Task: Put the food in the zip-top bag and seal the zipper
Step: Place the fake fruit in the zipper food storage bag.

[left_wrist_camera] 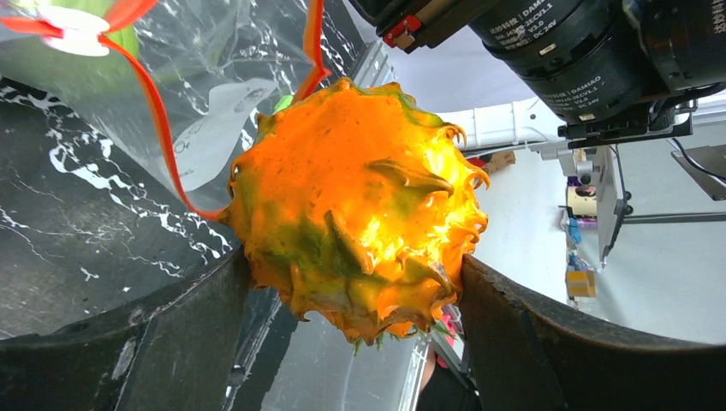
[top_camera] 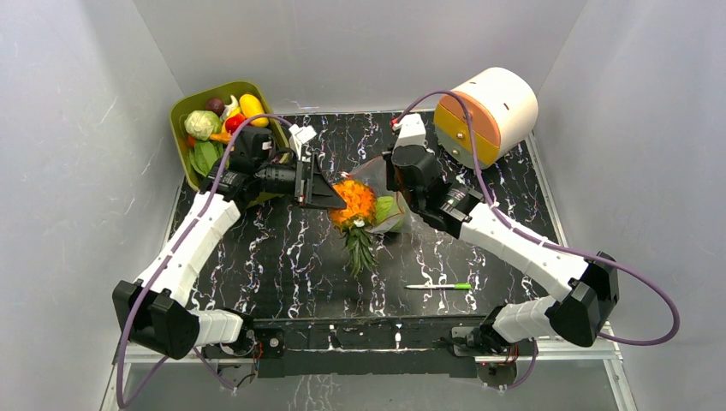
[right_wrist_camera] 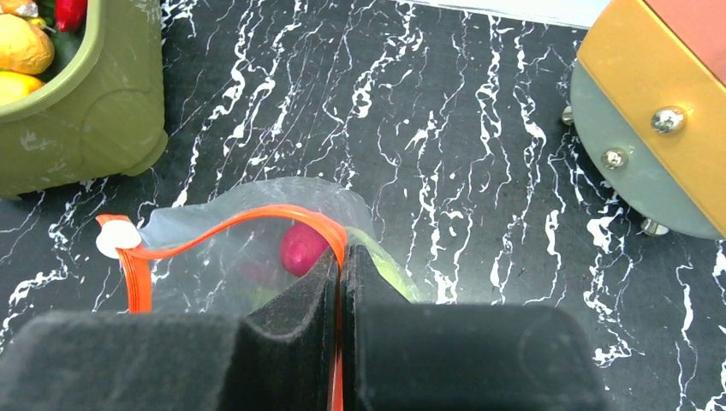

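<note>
The left end effector (top_camera: 332, 197) grips the pineapple (top_camera: 356, 204) at the zip-top bag (right_wrist_camera: 214, 270) mouth; the right end effector (right_wrist_camera: 341, 287) pinches the zipper (right_wrist_camera: 231, 224). A red piece (right_wrist_camera: 301, 248) is inside, more food (top_camera: 218, 116) waits at ten o'clock, sealing undone.

black motor (left_wrist_camera: 565, 51), marked DAMIAO, 24V

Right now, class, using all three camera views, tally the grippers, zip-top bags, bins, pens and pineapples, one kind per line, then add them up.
grippers: 2, the left gripper and the right gripper
zip-top bag: 1
green bin: 1
pen: 1
pineapple: 1
Total: 6
</note>
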{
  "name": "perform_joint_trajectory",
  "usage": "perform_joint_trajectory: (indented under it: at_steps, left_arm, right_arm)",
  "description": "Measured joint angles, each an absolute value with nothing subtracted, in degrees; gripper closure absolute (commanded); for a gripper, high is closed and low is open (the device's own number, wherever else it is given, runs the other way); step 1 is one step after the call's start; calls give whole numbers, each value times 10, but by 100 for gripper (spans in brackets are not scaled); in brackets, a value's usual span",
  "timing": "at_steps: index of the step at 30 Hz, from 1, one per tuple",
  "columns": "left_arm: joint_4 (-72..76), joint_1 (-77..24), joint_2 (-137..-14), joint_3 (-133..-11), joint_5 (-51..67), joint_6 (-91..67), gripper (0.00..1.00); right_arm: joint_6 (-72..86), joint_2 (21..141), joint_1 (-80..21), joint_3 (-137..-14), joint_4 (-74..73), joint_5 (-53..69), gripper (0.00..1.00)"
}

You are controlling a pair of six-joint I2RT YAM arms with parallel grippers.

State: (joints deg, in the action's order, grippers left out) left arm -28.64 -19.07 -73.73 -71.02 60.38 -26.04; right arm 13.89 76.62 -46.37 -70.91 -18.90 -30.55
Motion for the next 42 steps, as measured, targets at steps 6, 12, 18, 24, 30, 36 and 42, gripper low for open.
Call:
perform_joint_trajectory:
  at_steps: [6, 12, 18, 24, 30, 36, 42]
  left_arm:
    - [-242, -209, -738, -670, 612, -290, 61]
    - [-190, -221, -754, -639, 624, -324, 60]
    - [-184, -227, -778, -638, 618, -328, 59]
    - [-215, -227, -789, -643, 590, -317, 59]
    - [-253, -227, -823, -668, 565, -302, 58]
    - [-271, -231, -832, -668, 560, -294, 58]
    - [-280, -239, -832, -668, 561, -285, 56]
  right_arm:
    - [143, 761, -464, -687, -164, -274, 100]
    - [140, 738, -464, -652, -128, -207, 100]
    - [116, 715, -464, -627, -110, -141, 100]
    - [76, 664, -464, -583, -86, -53, 100]
    - [52, 638, -464, -564, -81, 13, 100]
    - [48, 638, -464, -564, -78, 23, 100]
    - [55, 645, -464, -564, -69, 7, 100]
